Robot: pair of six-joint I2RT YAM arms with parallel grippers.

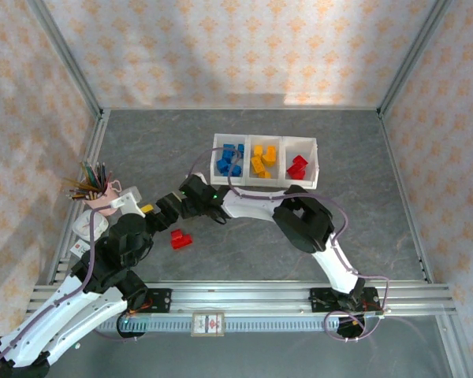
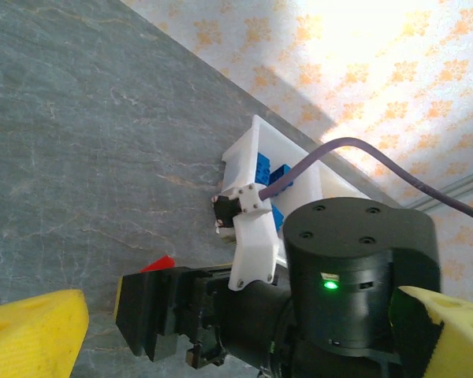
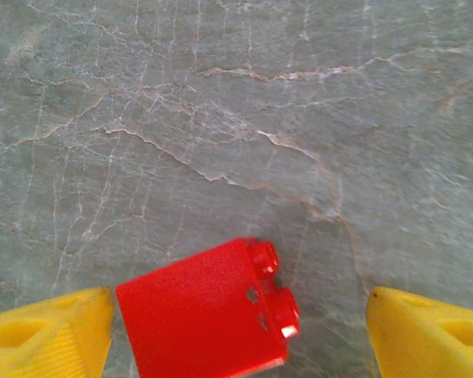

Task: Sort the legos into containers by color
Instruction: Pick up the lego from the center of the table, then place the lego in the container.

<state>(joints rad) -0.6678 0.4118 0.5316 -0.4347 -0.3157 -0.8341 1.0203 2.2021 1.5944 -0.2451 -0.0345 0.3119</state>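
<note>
Right claw [image 3: 238, 303] was released: yellow fingers spread wide, gripping nothing. The loose red brick [image 3: 209, 311] sat in the gap between them on the grey table [image 3: 236, 118]. It lay on its side, studs aimed at the fingertip on the frame's right [image 3: 426, 335].

It was off-centre. The brick body was hard up against the other fingertip [image 3: 47, 331]; couldn't tell whether they touched. A clear strip of table showed between the studs and the right-of-frame fingertip. Brick edges were slightly blurred in the wrist view.

In the top view the brick lay on the table between the two arms. It was on the near side of the tray [image 1: 265, 183], well apart from it and off its left end. The right arm reached across from its base, wrist just beyond the brick, claw pointed toward the left arm.

The tray had three bins: blue bricks [image 1: 230, 160] in the left one, yellow bricks [image 1: 263, 161] in the middle, red bricks [image 1: 298, 168] in the right.

Left claw [image 2: 240, 307] was slack too, fingers wide, nothing between them. It sat close to the right claw, facing it. Its camera looked at the right wrist's black housing with a green light lit, a sliver of the red brick beside it, and the tray's blue end behind. The pencil cup [image 1: 104, 197] stood just left of the left claw, near the table's left edge.
</note>
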